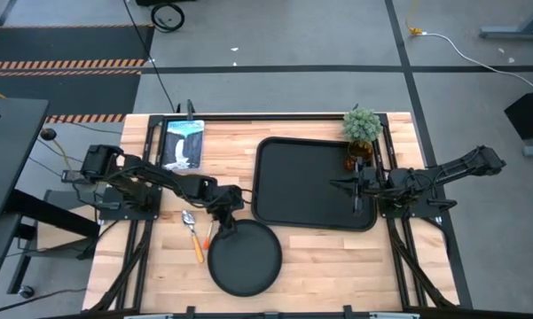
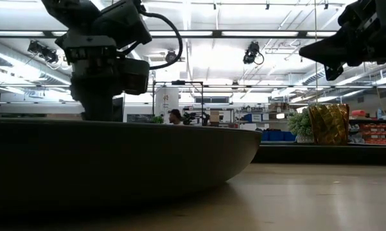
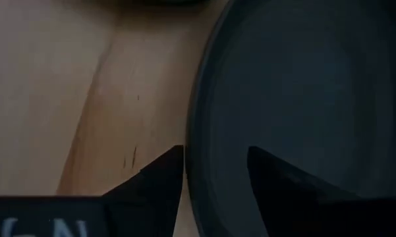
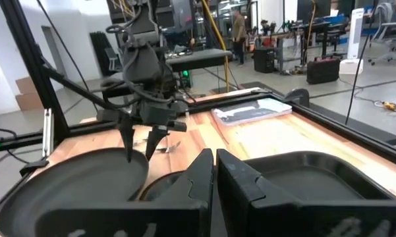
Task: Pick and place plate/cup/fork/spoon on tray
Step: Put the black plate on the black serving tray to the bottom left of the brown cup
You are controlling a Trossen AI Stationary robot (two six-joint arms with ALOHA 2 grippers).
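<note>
A wooden surface point(image 1: 310, 257) in an open workshop carries the tray point(image 1: 275, 190) toward its right half, empty, with a small potted plant point(image 1: 362, 126) at the tray's far right corner. The plate point(image 1: 245, 259) lies near the front edge, just in front of the tray's front left corner and apart from it. The left hand point(image 1: 225, 219) is down at the plate's far rim; its wrist view shows the fingers point(image 3: 159, 176) parted with the rim between them, one outside and one inside, not yet closed. So the rim runs crosswise through the gap, and the tray lies behind and to the right of the plate. The spoon point(image 1: 190, 221) and fork point(image 1: 207, 235) lie just left of the plate. The right hand point(image 1: 357, 189) hangs over the tray's right side, clenched and empty. The left arm is plainly nearer.
</note>
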